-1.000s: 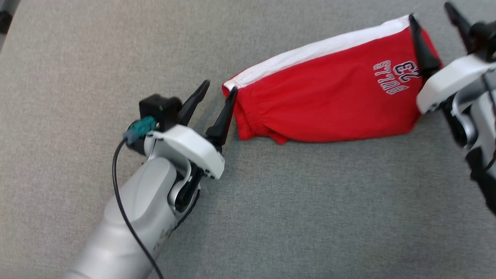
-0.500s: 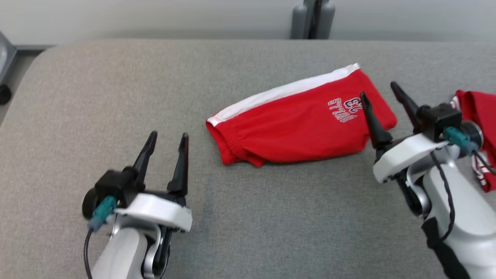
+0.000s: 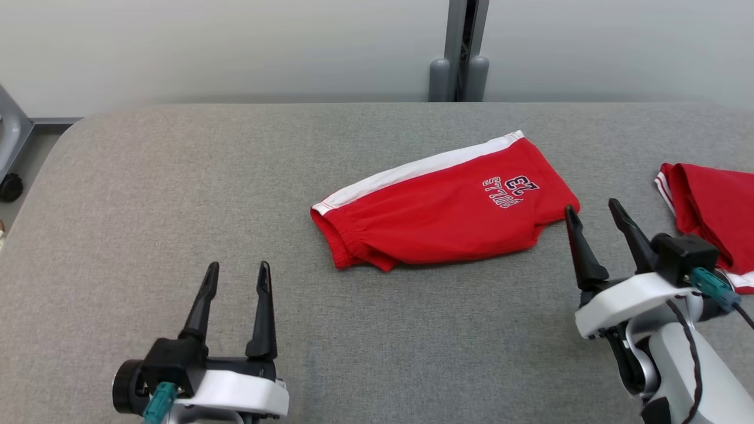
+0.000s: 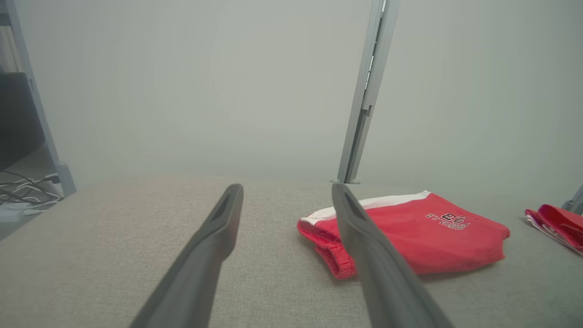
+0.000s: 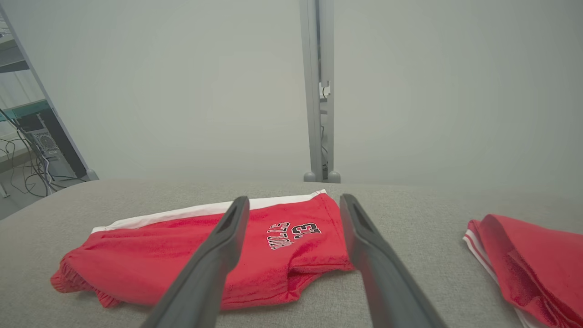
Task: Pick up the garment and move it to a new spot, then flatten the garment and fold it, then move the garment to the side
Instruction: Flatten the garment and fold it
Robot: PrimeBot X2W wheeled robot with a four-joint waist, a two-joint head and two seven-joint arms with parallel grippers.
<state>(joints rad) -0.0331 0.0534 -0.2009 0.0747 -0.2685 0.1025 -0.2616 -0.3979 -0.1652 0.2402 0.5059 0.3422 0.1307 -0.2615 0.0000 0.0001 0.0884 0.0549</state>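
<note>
On the grey cloth bench [image 3: 177, 176], left pincer [image 3: 238, 266] and right pincer [image 3: 590, 205] gape empty; one-sided grabbing could unfold the folded red shorts [image 3: 436, 218].

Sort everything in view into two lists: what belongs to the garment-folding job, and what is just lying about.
Belongs to the job: red shorts, folded on the grey table; left claw and right claw, both open.
Just lying about: second red garment at the table's right edge; grey post behind; floor cables.
</note>
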